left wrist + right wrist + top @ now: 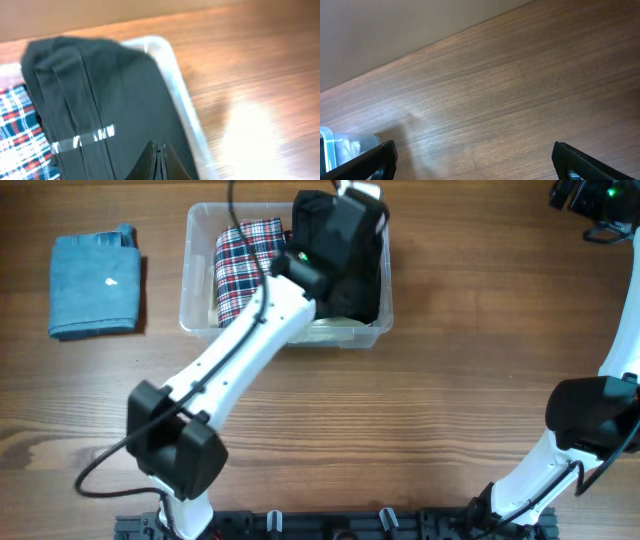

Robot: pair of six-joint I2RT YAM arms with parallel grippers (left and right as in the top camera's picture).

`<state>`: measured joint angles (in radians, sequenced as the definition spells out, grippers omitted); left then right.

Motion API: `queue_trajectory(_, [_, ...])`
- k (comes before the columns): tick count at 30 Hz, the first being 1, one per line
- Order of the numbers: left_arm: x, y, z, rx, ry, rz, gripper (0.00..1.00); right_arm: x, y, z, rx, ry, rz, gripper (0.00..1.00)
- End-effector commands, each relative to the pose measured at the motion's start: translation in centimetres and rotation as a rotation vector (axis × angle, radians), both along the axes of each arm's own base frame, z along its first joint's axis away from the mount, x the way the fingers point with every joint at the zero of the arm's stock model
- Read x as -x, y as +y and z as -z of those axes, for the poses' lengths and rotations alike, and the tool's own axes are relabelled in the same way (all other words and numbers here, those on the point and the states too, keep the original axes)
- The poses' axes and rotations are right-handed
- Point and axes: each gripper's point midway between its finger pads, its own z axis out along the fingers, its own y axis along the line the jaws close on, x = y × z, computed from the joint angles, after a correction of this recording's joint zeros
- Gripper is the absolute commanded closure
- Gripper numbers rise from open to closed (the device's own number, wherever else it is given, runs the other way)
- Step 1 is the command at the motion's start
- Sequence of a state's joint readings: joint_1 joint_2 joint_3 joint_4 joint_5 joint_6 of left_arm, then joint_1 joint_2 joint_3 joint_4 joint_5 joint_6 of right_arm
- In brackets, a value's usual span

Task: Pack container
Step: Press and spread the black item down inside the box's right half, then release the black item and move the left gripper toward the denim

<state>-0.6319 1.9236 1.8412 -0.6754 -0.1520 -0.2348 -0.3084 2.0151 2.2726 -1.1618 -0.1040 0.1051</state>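
The clear container (188,305) stands at the back middle of the table. A red plaid cloth (245,260) lies in its left half and a black garment (355,285) in its right half. My left gripper (342,228) hangs over the black garment. In the left wrist view its jaws (161,161) are shut with nothing seen between them, just above the black garment (115,100), next to the container's rim (175,85) and the plaid cloth (17,125). My right gripper (592,202) is at the far right back, open and empty over bare wood (475,160).
A folded blue cloth (95,285) lies on the table left of the container. A corner of the container (347,145) shows at the lower left of the right wrist view. The right arm's base (590,420) stands at the right front.
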Motion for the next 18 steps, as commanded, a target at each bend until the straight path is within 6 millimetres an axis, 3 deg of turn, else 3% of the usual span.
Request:
queue_trajectory(1, [0.0, 0.3, -1.0, 0.113, 0.073, 0.053, 0.95, -0.2, 0.0, 0.5, -0.004, 0.01, 0.008, 0.0])
queue_trajectory(5, [-0.3, -0.1, 1.8, 0.122, 0.151, 0.078, 0.94, -0.2, 0.0, 0.5, -0.004, 0.01, 0.008, 0.0])
queue_trajectory(9, [-0.7, -0.9, 5.9, 0.101, 0.222, 0.088, 0.94, -0.2, 0.0, 0.5, -0.004, 0.01, 0.008, 0.0])
queue_trajectory(18, [-0.4, -1.9, 18.8, 0.031, 0.449, 0.103, 0.96, -0.2, 0.0, 0.5, -0.004, 0.01, 0.008, 0.0])
